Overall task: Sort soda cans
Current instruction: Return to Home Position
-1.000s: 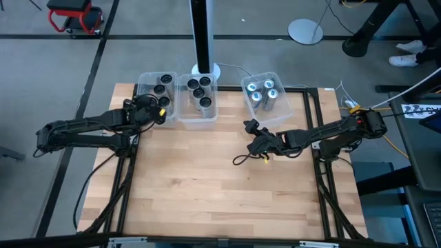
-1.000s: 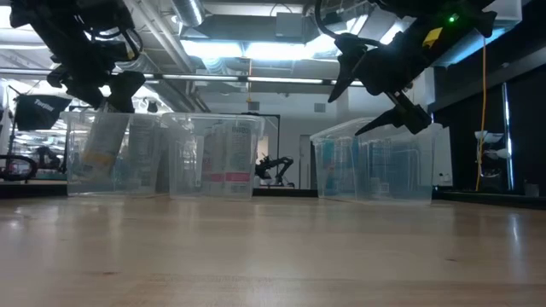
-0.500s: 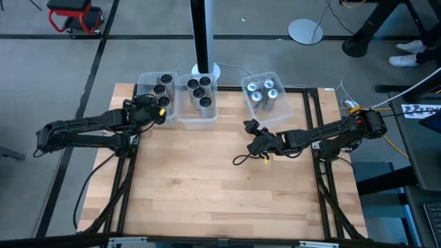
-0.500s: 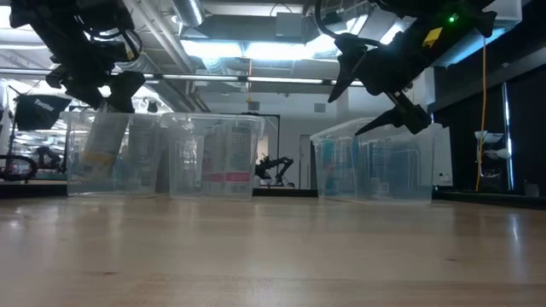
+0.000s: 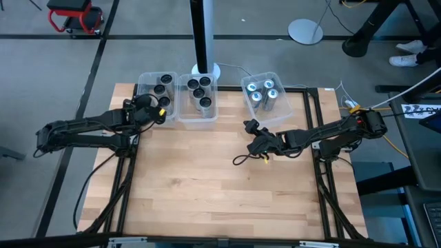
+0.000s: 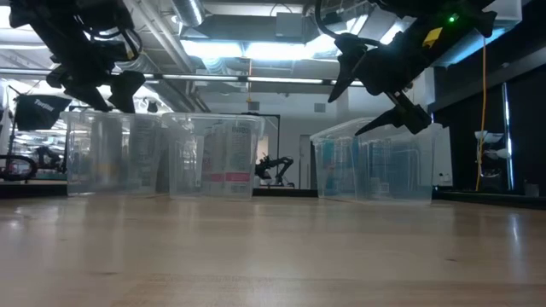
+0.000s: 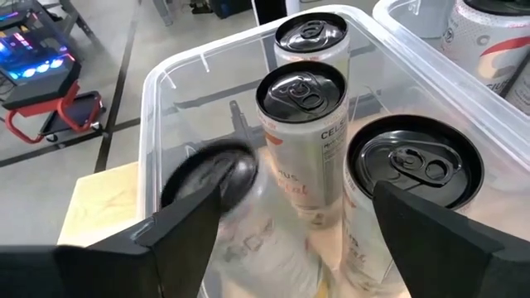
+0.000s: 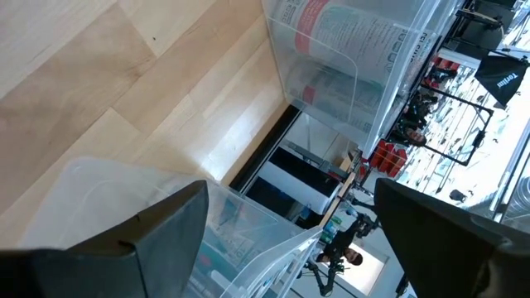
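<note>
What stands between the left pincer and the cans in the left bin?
Nothing visible: the open left pincer hangs right above the left bin, its cans uncovered below. The right pincer waits mid-table.

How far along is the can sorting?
Looks nearly done: every visible soda can sits in one of three clear bins, none on the table. The left gripper, fingers open, is over the left bin, where one can is blurred. The right gripper hangs open, empty. Nothing left to sort.
</note>
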{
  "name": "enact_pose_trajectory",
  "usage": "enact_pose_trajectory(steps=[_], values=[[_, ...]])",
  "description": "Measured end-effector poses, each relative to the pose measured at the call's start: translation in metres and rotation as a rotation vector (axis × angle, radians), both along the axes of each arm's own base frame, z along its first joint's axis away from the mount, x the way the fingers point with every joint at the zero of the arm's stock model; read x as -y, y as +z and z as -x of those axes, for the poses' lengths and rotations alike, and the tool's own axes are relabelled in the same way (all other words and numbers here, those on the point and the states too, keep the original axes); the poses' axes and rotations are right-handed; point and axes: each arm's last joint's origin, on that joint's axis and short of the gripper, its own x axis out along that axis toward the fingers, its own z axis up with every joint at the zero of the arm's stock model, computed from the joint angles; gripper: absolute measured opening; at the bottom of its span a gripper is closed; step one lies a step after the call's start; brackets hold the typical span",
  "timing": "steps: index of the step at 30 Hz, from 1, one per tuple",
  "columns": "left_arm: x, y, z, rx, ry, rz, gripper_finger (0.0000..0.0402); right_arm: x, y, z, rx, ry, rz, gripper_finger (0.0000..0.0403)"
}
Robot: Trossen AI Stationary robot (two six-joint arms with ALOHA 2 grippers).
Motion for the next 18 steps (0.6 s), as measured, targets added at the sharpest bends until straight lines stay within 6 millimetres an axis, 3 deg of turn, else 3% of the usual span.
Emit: enact_pose_trajectory(steps=[18], values=[[0.002, 0.019, 0.005, 0.030, -0.080, -0.034, 0.0310, 0.000, 0.000, 0.000, -0.001, 0.001, 0.000, 0.0344]])
